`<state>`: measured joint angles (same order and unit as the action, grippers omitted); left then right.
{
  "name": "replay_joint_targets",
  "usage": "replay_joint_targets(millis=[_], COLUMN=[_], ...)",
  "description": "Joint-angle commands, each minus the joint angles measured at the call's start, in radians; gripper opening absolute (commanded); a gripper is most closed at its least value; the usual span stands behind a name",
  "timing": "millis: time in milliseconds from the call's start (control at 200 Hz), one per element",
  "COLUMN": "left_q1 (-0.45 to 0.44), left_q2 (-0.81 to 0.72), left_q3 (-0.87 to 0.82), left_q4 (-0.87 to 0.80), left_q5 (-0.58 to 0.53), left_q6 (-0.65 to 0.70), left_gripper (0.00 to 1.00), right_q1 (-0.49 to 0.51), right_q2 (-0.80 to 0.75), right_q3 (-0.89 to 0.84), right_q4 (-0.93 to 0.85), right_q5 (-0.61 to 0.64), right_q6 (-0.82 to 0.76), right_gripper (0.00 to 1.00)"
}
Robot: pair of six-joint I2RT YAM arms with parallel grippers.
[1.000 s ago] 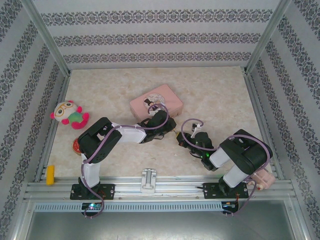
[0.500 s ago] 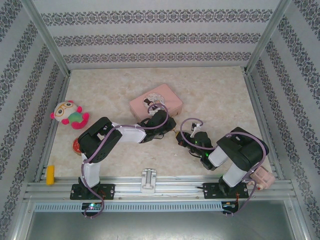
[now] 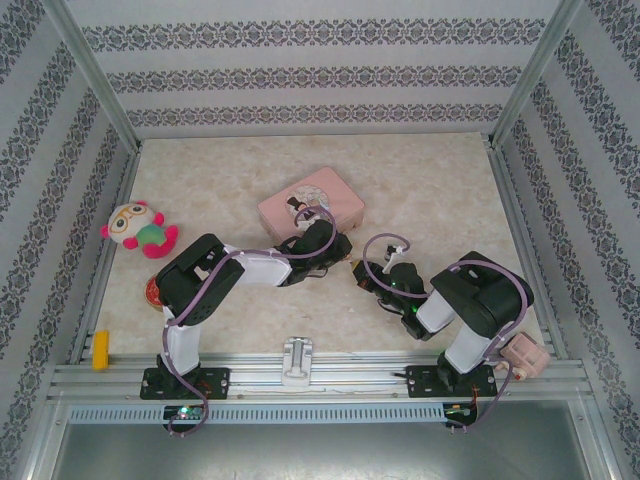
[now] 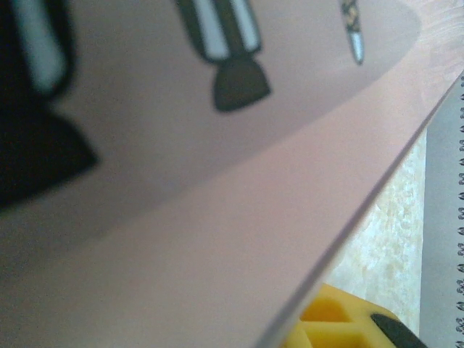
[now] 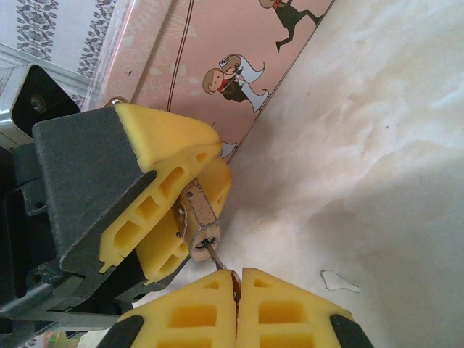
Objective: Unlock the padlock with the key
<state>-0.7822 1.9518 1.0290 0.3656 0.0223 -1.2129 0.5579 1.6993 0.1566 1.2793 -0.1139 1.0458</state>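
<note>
The two arms meet just right of the table's (image 3: 440, 190) centre in the top view, with the left gripper (image 3: 343, 252) reaching in from 9 o'clock and the right gripper (image 3: 358, 272) from 4 o'clock, their tips almost touching. In the right wrist view, the left gripper's yellow pads (image 5: 170, 148) are clamped on the padlock (image 5: 200, 216). Its brass body is pinched between them and its keyhole end points toward 5 o'clock. The key (image 5: 215, 257) is a thin dark sliver running from that end down into the seam of the right gripper's fingertips (image 5: 279, 308), which are pressed together on it. Whether the key's tip is inside the keyhole or only against it is too small to tell. The pink tin (image 3: 311, 201) lies just beyond the left gripper at 12 o'clock, its printed cartoon bride and groom facing the right wrist camera. In the left wrist view the tin's lid is a close pink blur, with one yellow fingertip (image 4: 330, 326) at 5 o'clock. A plush toy (image 3: 137, 229) sits at 9 o'clock by the left rail, a small red object (image 3: 152, 291) is partly hidden behind the left arm, and a yellow block (image 3: 100, 350) rests on the near rail at 8 o'clock.
</note>
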Motion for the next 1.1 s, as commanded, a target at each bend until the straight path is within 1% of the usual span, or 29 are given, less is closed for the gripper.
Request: replay_joint_targets(millis=[0,325,650,1099], left_q1=[0.001,0.001,0.000,-0.002], left_q2=[0.006,0.015,0.026,0.030], left_q3=[-0.013,-0.001,0.012,0.001], left_q4=[0.052,0.065,0.068,0.088], left_q5=[0.062,0.071,0.089,0.093], left_q6=[-0.068,-0.085,-0.096,-0.109], left_gripper=[0.21,0.21,0.21,0.21], right_q1=[-0.007,0.042,0.052,0.074], right_q2=[0.008,0.055,0.077,0.078], right_q3=[0.020,0.055,0.089,0.077], right_q4=[0.106,0.107,0.107,0.107], right_q5=[0.017,0.020,0.002,0.059], right_q6=[0.010,0.011,0.023,0.042], right_gripper=[0.00,0.00,0.00,0.00])
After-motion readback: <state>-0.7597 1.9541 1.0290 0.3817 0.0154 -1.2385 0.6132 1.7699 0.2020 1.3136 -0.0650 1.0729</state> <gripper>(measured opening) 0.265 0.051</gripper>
